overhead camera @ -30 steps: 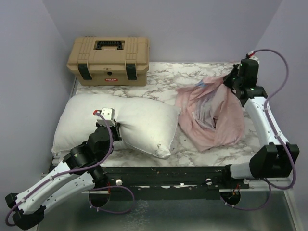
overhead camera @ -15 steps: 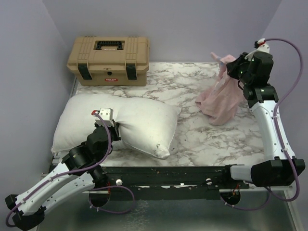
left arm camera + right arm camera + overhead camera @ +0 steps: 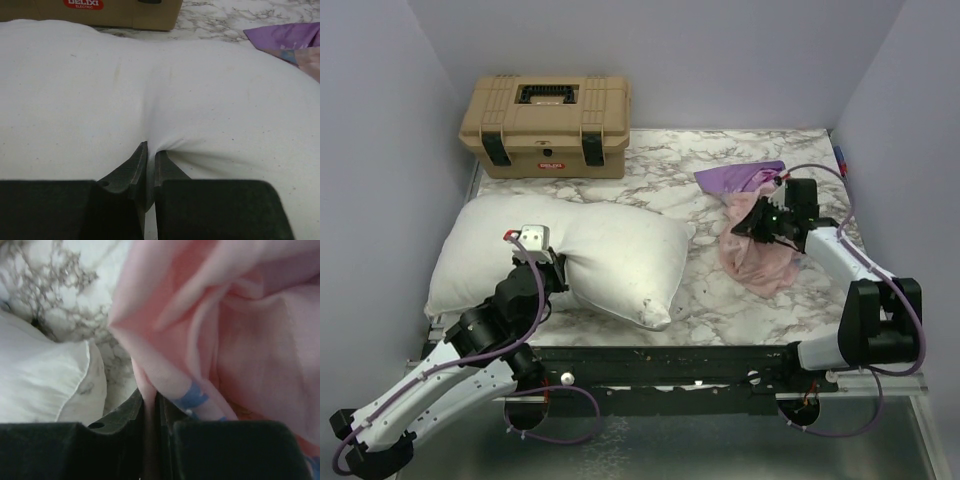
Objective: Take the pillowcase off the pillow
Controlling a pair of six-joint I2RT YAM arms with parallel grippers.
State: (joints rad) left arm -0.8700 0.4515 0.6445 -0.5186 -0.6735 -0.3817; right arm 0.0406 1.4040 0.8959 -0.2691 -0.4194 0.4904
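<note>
The left fingers [image 3: 558,266], dark hard plastic, are closed to a thin slit on the pillow [image 3: 615,250]. A fold of its white cloth is pinched between the tips at the middle of the near edge. In the left wrist view the fingers [image 3: 142,159] taper to narrow wedges, and creases fan out from the pinch across the pillow [image 3: 210,95], which is otherwise smooth and matte with a fine weave. The pillow is plump and rectangular but nipped at the waist, so it bulges into two lobes. Its long axis runs left to right across the left half of the white, grey-veined marble-patterned counter [image 3: 715,300].

Behind it stands a tan, ribbed, hard-shelled toolbox [image 3: 548,125] with black latches.

The pillowcase [image 3: 765,262] lies off the pillow on the right half of the counter as a thin, limp, crumpled heap. It is mostly pale pink, and a purple flap at its far end points left. The heap's longer run goes from far to near.

The right fingers [image 3: 750,229] sit low on the heap's left side. In the right wrist view the fingers [image 3: 138,404] are almost together with a soft pink fold of the pillowcase [image 3: 235,335] caught between them. A blue printed patch shows beside the tips.
</note>
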